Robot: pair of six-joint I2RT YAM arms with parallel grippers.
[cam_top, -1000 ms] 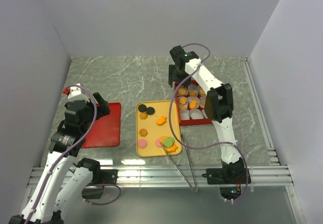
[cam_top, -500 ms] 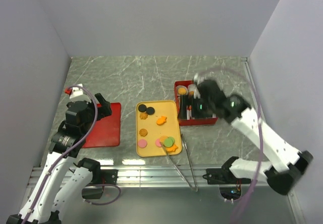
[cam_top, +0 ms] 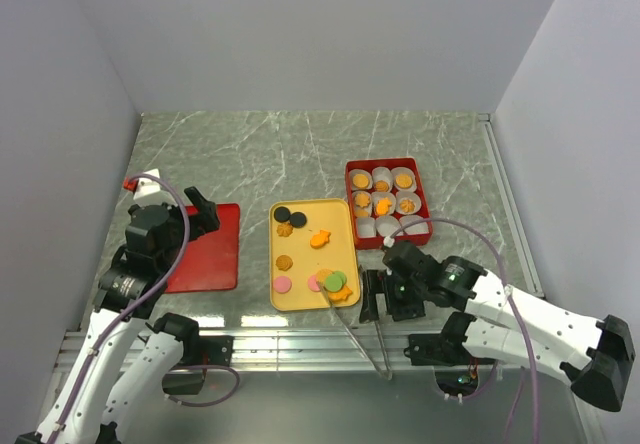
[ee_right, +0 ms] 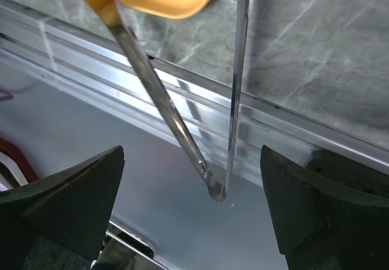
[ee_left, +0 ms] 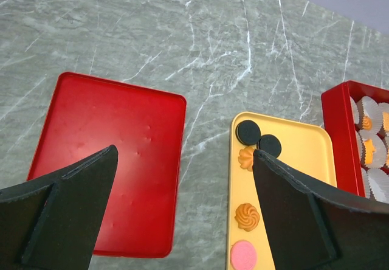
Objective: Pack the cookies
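Loose cookies (cam_top: 320, 239) lie on a yellow tray (cam_top: 346, 224): black, orange, brown, pink and green ones. More orange cookies (cam_top: 383, 204) sit in white paper cups inside a red box (cam_top: 387, 165). My right gripper (cam_top: 386, 302) hangs open low over metal tongs (cam_top: 372, 329) by the table's near edge. In the right wrist view the tongs' hinge end (ee_right: 217, 192) lies between my spread fingers (ee_right: 67, 203), untouched. My left gripper (cam_top: 185, 209) stands open above a red lid (cam_top: 210, 254). Its wrist view shows the lid (ee_left: 109, 160), the tray (ee_left: 304, 160) and black cookies (ee_left: 248, 131).
One of the tongs' tips rests on the tray's front corner by a green cookie (cam_top: 334, 281). A metal rail (cam_top: 300, 344) runs along the table's near edge under the tongs' handle. Grey walls close in the left, back and right sides.
My right arm has swung from over the red box down to the near edge above the tongs, and its jaws have opened wider. The left arm has hardly moved.
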